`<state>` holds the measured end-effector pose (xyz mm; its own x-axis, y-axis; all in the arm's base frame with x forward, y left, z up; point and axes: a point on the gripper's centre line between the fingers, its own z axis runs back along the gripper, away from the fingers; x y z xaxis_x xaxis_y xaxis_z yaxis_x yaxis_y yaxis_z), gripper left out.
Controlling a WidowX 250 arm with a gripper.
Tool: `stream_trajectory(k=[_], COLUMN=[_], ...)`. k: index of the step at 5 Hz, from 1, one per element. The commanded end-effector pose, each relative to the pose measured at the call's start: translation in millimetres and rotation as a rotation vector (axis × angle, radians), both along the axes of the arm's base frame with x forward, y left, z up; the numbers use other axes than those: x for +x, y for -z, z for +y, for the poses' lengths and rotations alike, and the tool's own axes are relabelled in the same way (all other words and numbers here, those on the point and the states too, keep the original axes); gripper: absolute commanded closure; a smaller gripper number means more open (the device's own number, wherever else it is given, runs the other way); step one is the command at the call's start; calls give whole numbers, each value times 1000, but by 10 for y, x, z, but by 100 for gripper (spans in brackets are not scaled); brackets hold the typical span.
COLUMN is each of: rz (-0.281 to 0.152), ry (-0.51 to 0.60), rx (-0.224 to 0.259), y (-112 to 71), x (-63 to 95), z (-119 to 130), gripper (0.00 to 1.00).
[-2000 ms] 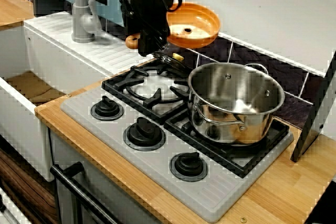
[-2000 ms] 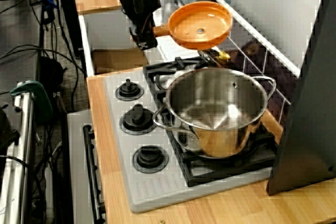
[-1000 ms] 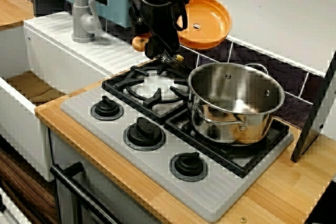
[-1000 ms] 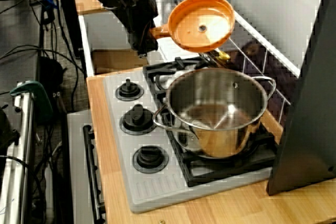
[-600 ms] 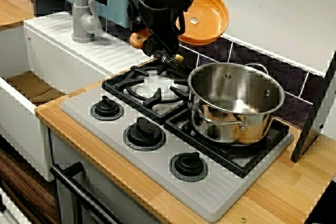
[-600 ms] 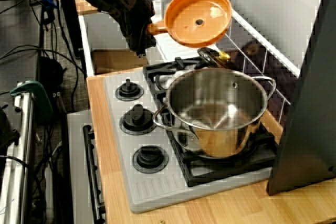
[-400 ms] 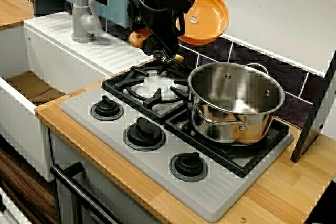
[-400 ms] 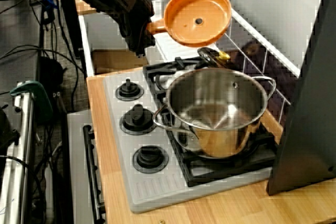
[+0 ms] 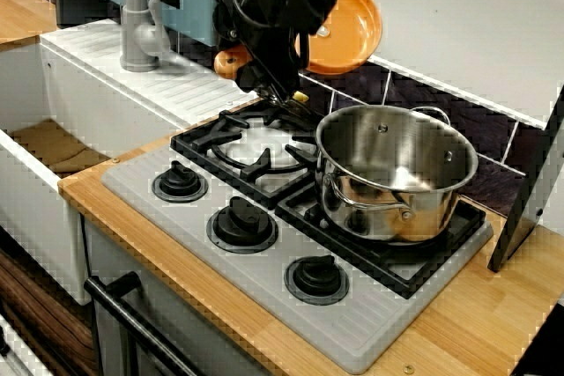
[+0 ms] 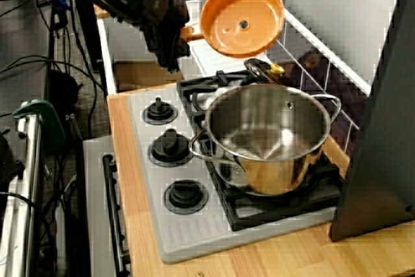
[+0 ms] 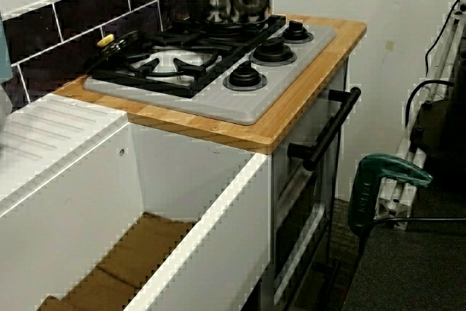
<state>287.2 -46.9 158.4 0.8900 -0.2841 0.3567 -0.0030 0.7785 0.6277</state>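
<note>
A robot's gripper (image 10: 183, 32) is clamped on the handle of an orange frying pan (image 10: 243, 17), holding it tilted in mid-air over the back of the toy stove (image 9: 370, 328). The pan is off the hob and not set down on anything. Its bowl juts sideways from the pincer, above the rear of the left grate (image 9: 256, 143) and well apart from the steel pot (image 9: 397, 173).

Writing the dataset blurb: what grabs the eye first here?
The orange pan, held tilted in the air by its handle in the black gripper, above the back of the stove. Next, the shiny steel pot lower down on a burner, empty as far as shows.
</note>
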Motion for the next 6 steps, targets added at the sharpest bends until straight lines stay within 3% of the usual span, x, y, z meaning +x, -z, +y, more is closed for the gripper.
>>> stream_trajectory(k=[1, 4, 6], rz=[-55, -83, -91], ry=[-20, -57, -61], rx=[39, 117, 125], y=[-84, -66, -80], x=[6, 37, 29], z=[-20, -34, -39], gripper=[100, 100, 100])
